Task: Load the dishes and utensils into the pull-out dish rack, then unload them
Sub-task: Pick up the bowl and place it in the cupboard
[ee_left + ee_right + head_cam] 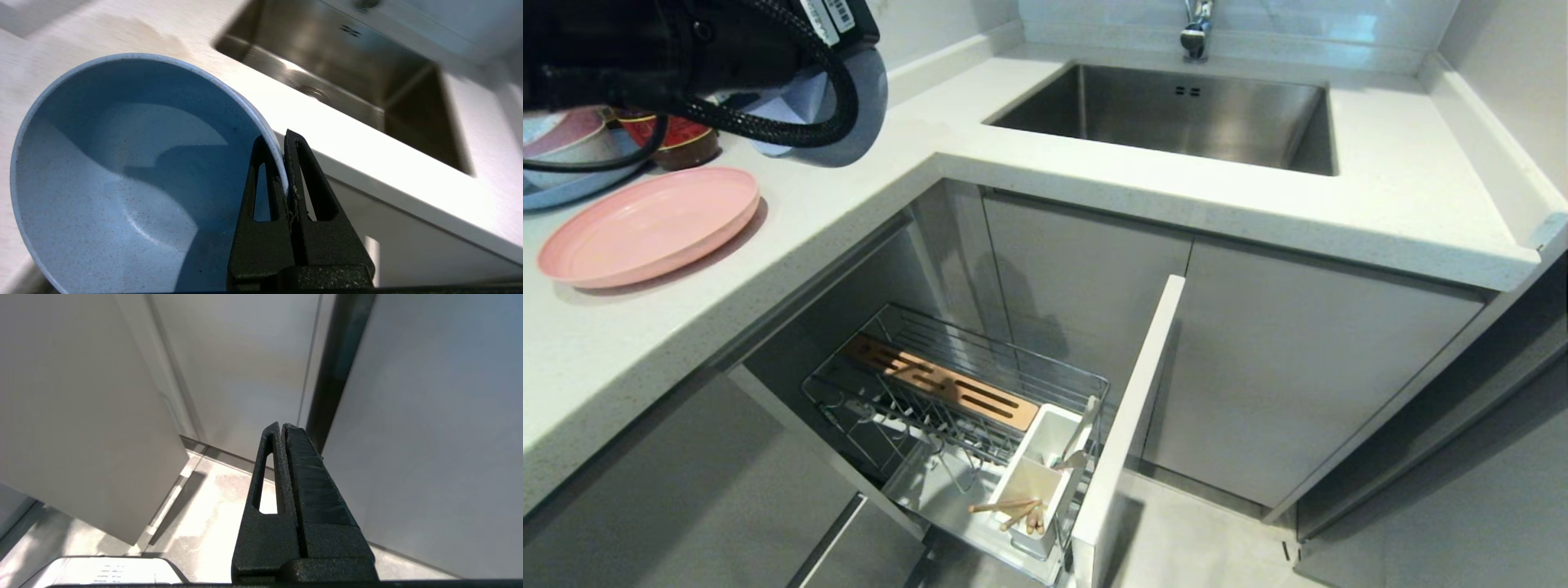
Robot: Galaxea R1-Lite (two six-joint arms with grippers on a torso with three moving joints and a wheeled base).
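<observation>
White speckled stone makes up the L-shaped counter (1094,188), the biggest thing here, with a steel sink (1176,114) sunk into its far run and a tap (1196,28) above it. Below the inner corner the pull-out dish rack (947,392) stands drawn out on its narrow pale-grey front (1131,425); the chrome wire basket carries a slotted wooden block (939,380) along its back side and upright plate dividers (923,420) with nothing standing in them. The pink plate (649,224) lies flat on the counter's left run, just in front of a blue plate (556,192) stacked with other bowls and a dark red-lidded container (682,143). The left arm reaches over that part of the counter, and the left gripper (284,163) is clamped on the rim of the pale blue bowl (122,175), held tilted above the counter edge near the sink. The white utensil box (1037,474) sits at the rack's front end, holding the wooden chopsticks (1013,510) in its near compartment and slim metal utensils (1082,445) in the far one. The right gripper (282,435) hangs low beside the cabinet doors, fingers pressed together on nothing
</observation>
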